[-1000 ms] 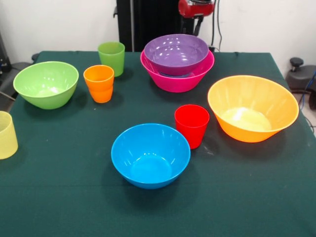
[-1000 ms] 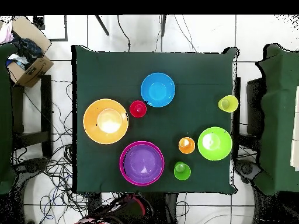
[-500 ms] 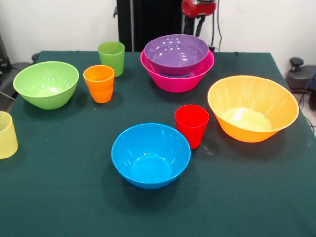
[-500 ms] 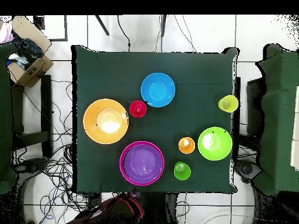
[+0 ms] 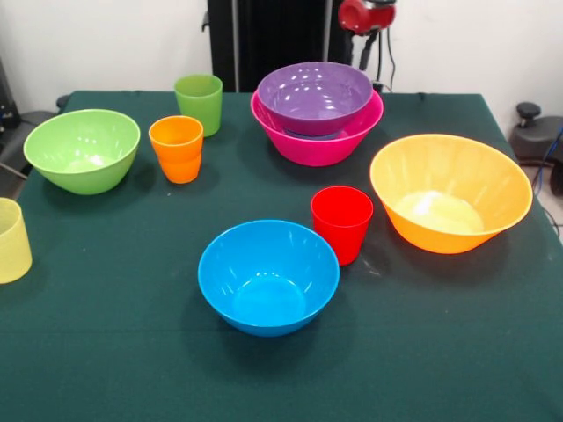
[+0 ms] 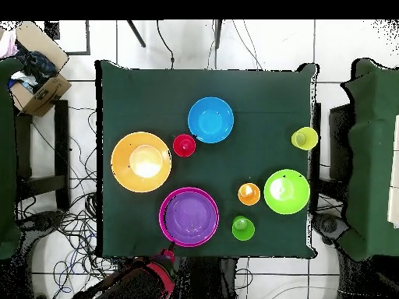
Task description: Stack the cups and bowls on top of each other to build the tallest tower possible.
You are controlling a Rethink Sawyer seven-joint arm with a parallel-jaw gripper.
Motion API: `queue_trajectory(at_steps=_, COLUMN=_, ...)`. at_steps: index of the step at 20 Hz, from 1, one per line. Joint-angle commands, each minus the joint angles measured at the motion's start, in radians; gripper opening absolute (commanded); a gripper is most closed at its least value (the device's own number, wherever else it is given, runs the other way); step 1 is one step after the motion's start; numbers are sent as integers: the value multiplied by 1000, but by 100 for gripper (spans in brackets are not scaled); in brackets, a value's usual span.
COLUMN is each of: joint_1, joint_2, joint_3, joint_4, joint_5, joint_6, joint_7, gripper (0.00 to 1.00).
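A purple bowl point(image 5: 314, 95) sits nested in a pink bowl point(image 5: 317, 148) at the far middle of the table. An orange bowl point(image 5: 450, 192) stands at the right, a lime green bowl point(image 5: 82, 148) at the left and a blue bowl point(image 5: 267, 275) near the front. Standing singly are a green cup point(image 5: 199, 103), an orange cup point(image 5: 176, 148), a red cup point(image 5: 341, 222) and a pale yellow cup point(image 5: 10, 239). The arm's red and black end point(image 5: 367, 18) hangs behind the pink bowl, beyond the table edge. No tower stands beyond the nested pair.
The dark green cloth covers the table point(image 6: 257, 93). In the overhead view a cardboard box point(image 6: 35, 74) lies off the upper left corner. Cables run over the floor, and another green-covered surface point(image 6: 372, 156) flanks the right side.
The arm's red end has shifted sideways along the table's edge by the pink bowl, rightward in the front view. The cups and bowls have not moved.
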State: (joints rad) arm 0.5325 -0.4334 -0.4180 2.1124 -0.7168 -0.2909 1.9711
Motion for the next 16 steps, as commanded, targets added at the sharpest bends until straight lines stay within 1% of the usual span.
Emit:
queue_trajectory(at_steps=1, joint_1=64, joint_2=20, joint_3=-3, joint_4=-188, joint_5=-56, joint_6=-34, joint_7=-53, gripper=100)
queue_trajectory(at_steps=6, joint_1=107, joint_2=59, joint_3=-55, joint_4=-214, joint_5=-45, joint_6=-66, joint_7=-47, gripper=100)
queue_trajectory(at_steps=9, joint_1=105, joint_2=81, joint_3=-76, joint_4=-222, joint_5=-33, joint_6=-89, joint_7=-36, gripper=100)
queue_trajectory(at_steps=16, joint_1=95, joint_2=91, joint_3=-75, joint_4=-228, joint_5=-38, joint_6=-84, joint_7=-10, gripper=100)
